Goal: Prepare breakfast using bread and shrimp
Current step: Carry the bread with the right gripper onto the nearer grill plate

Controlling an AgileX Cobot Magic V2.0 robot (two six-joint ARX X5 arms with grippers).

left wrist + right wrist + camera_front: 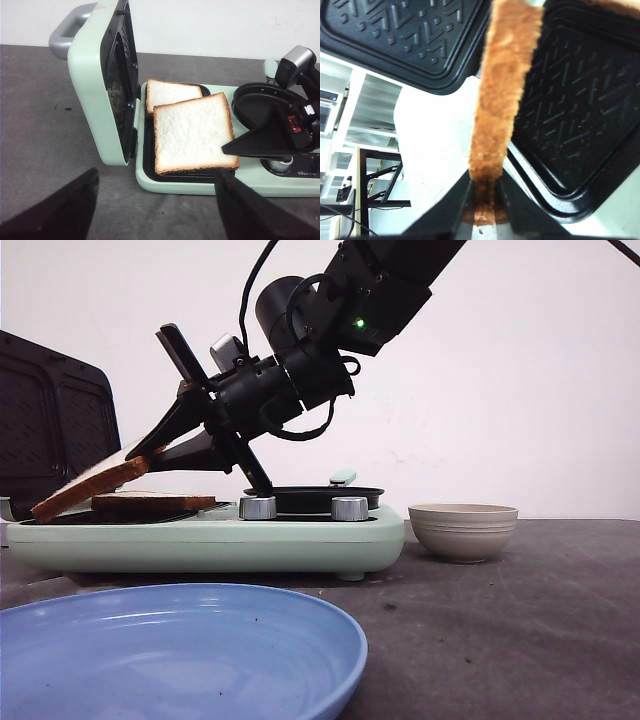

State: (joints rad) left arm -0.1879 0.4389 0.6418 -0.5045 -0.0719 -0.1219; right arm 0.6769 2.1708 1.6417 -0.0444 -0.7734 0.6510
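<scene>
Two slices of bread lie in the open mint-green sandwich maker (220,540). One slice (170,92) lies flat on the black plate. The other slice (192,132) is tilted over it, one edge lifted (90,488). My right gripper (135,455) is shut on that lifted edge, and its wrist view shows the brown crust (502,85) clamped between the fingers (485,182). My left gripper (156,175) hangs open above the table in front of the maker, holding nothing. No shrimp is in view.
The maker's lid (95,85) stands upright at its left end. A round black pan (255,102) sits on its right half, with two knobs in front. A beige bowl (463,530) stands right of the maker. A blue plate (170,650) lies at the front.
</scene>
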